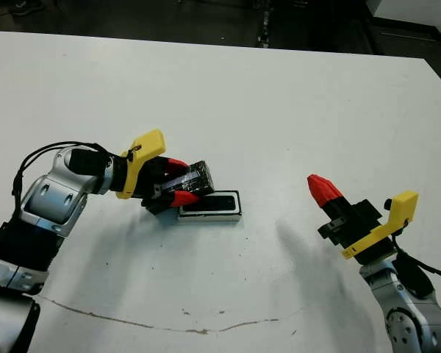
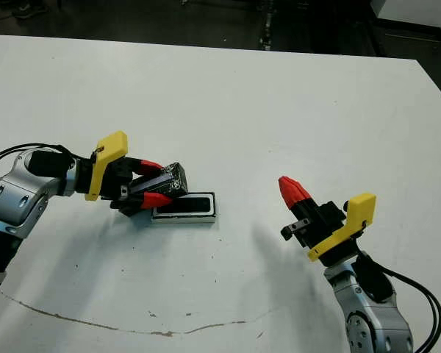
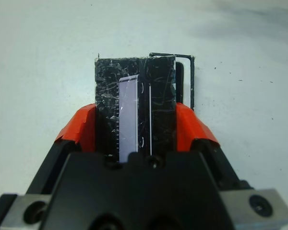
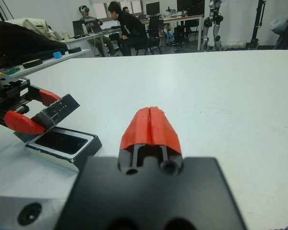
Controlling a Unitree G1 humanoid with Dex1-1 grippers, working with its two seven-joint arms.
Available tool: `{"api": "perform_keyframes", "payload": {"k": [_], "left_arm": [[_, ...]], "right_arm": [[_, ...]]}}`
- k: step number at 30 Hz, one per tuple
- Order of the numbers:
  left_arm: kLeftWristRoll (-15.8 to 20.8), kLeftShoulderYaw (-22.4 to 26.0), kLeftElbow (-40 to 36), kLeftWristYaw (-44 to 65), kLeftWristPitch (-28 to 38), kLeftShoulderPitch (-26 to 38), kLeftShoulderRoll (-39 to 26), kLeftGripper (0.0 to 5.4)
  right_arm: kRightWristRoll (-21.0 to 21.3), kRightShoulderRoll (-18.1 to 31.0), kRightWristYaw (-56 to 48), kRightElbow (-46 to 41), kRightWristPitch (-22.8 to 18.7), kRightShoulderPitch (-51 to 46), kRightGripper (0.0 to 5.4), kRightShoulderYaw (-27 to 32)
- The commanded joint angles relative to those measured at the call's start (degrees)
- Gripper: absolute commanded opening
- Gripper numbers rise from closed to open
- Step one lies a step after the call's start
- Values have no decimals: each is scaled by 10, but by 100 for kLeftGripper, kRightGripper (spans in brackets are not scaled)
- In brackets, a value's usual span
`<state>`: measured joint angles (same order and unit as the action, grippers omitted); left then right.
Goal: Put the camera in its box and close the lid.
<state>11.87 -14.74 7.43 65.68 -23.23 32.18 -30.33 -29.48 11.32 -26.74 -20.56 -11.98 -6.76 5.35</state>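
Observation:
My left gripper is shut on the lid, a crinkly black slab clamped between the red fingers. The lid hangs tilted just above the left end of the box, a small tray with a white rim lying on the table. Inside the box lies the camera, a glossy black bar filling the tray, also seen in the right wrist view. The right gripper is shut with nothing in it, raised over the table well to the right of the box.
The white table stretches wide behind and to the right of the box. A thin brown line runs across the table near its front. Beyond the far edge, people sit at desks.

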Motion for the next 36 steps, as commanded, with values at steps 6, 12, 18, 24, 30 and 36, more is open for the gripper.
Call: {"api": "perform_keyframes", "payload": {"k": [6,12,18,24,30,36], "left_arm": [[34,1,-18,-3,-34,-34,27,315],[43,2,-10,-10,-26,-46,44,315],[49,-9,31,-10,-18,-46,79,315],[52,-15,66,-8,9,-51,109,315],[32,-22,98,-16,35,-51,118,315],[5,-44,160,-5,82,-30,125,315]], "right_arm": [[0,4,2,1,-3,-4,0,0],[-4,6,1,1,-7,-3,0,1],[-3,6,-1,3,-3,-3,0,1],[-1,5,-2,6,2,-4,0,2],[-4,7,-5,5,-2,-4,0,4],[-2,7,-5,4,-2,-5,0,3]]}}
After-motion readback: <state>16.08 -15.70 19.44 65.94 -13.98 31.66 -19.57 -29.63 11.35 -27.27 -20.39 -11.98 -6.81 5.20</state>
